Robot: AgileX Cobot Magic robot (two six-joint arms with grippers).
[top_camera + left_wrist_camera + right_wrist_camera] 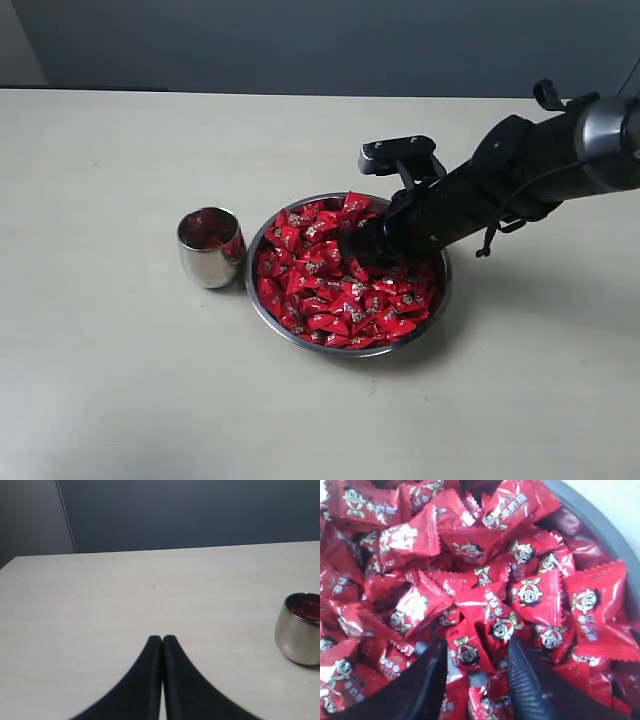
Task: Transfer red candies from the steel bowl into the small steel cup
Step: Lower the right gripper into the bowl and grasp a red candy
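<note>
A wide steel bowl (pixel 347 352) heaped with red candies (pixel 320 290) stood on a pale tabletop (pixel 120 380). The small steel cup (pixel 208 258) stood just beside the bowl's left side, probably so each carry would be short; red showed inside it. The right arm reached in from the right, with the right fingers (pixel 530 690) low in the pile near the bowl's middle. They were parted and held nothing, seemingly spread to straddle a single sweet. One candy (pixel 466 652) lay in the gap between the tips, closer to one finger and not clamped. The left fingers (pixel 145 680) were pressed together and empty, over bare tabletop to the cup's side, apparently parked clear of the work.
</note>
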